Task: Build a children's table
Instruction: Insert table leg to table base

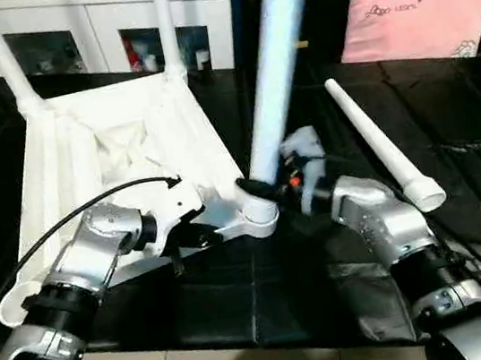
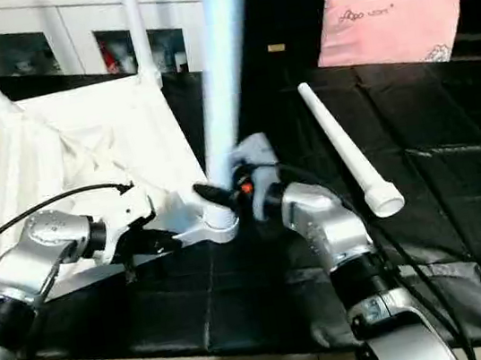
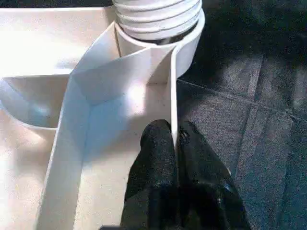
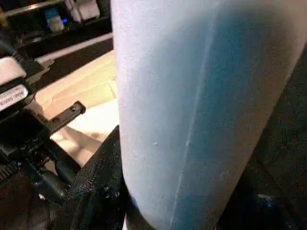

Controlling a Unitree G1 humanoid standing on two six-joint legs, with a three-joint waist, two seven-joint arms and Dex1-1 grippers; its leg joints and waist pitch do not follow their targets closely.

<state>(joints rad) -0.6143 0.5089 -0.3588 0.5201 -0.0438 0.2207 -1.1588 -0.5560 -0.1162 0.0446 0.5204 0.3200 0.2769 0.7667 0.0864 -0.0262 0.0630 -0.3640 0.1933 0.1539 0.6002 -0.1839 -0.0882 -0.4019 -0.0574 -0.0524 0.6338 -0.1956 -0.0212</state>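
Note:
The white tabletop [image 1: 66,161] lies upside down on the black cloth, ribs showing. Two white legs [image 1: 0,53] [image 1: 165,24] stand in its far corner sockets. A third leg [image 1: 272,57] rises from the near right socket [image 1: 255,218], leaning slightly to the right. My right gripper [image 1: 255,187] is shut around this leg just above the socket; one black finger [image 4: 100,182] presses against the leg [image 4: 201,105]. My left gripper [image 3: 175,132] is shut on the tabletop's thin rim wall [image 3: 172,81], a short way from that socket [image 3: 163,24]. A fourth leg [image 1: 380,145] lies loose on the cloth to the right.
A pink pillow [image 1: 416,18] lies at the back right. A white glass-door cabinet [image 1: 100,29] stands behind the tabletop. The black cloth [image 1: 448,113] covers the work surface, and its front edge [image 1: 246,338] meets a pale floor.

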